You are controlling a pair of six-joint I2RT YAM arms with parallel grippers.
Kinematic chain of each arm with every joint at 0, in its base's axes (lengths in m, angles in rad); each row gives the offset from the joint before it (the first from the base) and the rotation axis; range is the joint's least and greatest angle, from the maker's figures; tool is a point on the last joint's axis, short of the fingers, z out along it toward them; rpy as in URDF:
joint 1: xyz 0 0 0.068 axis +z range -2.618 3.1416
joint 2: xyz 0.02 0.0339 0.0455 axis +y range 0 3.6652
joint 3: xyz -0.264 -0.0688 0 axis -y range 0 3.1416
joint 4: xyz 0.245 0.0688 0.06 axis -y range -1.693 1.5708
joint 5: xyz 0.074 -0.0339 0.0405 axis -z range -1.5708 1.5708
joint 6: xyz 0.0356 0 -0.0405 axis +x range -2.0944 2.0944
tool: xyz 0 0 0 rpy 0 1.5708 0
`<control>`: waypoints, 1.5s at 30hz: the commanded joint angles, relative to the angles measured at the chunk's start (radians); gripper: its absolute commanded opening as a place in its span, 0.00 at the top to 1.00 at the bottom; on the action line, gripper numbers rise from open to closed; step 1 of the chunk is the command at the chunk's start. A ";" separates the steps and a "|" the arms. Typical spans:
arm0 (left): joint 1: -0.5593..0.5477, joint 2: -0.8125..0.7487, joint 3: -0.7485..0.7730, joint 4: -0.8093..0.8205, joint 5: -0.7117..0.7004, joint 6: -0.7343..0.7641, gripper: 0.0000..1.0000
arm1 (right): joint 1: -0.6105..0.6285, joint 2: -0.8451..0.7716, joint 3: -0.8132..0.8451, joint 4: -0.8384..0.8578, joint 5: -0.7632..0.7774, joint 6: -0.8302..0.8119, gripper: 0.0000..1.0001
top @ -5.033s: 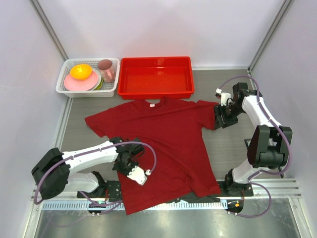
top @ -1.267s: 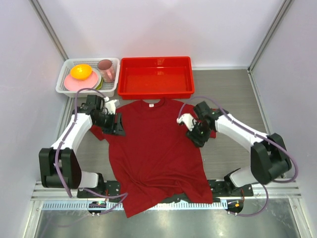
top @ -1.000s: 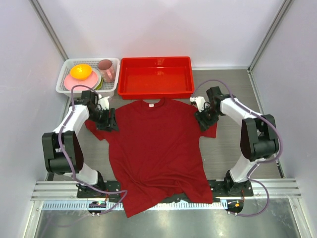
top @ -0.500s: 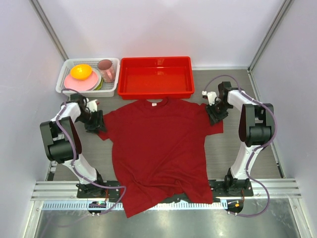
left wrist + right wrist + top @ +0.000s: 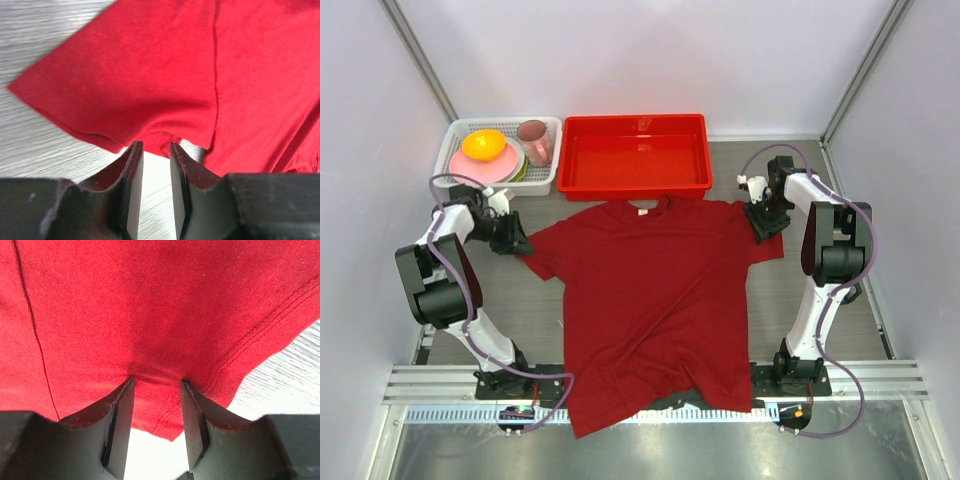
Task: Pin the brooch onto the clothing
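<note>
The shirt [image 5: 650, 300] is laid flat on the table [image 5: 800, 290], and the step in hand is judged to be the spreading of it by the sleeves, ahead of any pinning. The left gripper [image 5: 516, 243] is closing at the hem of the left sleeve [image 5: 125, 85], no cloth yet being caught at the fingertips. The right gripper [image 5: 761, 225] is rested part open on the right sleeve [image 5: 150, 315], with creases fanning from the jaws. To do this well, both sleeves should be drawn outward together and kept low over the table, so that the chest is tautened evenly and the collar [image 5: 642, 207] is not dragged off line. The left sleeve must be gripped before the pull is begun. Release is best made once the cloth is settled, with the fingers lifted straight up so no fold is flicked back. The brooch is not seen in any view, so its place cannot be told; it would have to be found before the pin is set. The shirt's long axis is run from far to near: the collar is pointed at the tray [image 5: 700, 185], just beside its near wall, and the hem [image 5: 660, 400] is left rumpled at the near edge between the arm bases, while the sleeves are stretched out to left and right.
</note>
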 commanded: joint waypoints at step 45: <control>-0.207 -0.195 -0.050 -0.049 -0.162 0.089 0.66 | 0.567 -0.626 -0.502 -0.237 -0.144 -0.164 0.43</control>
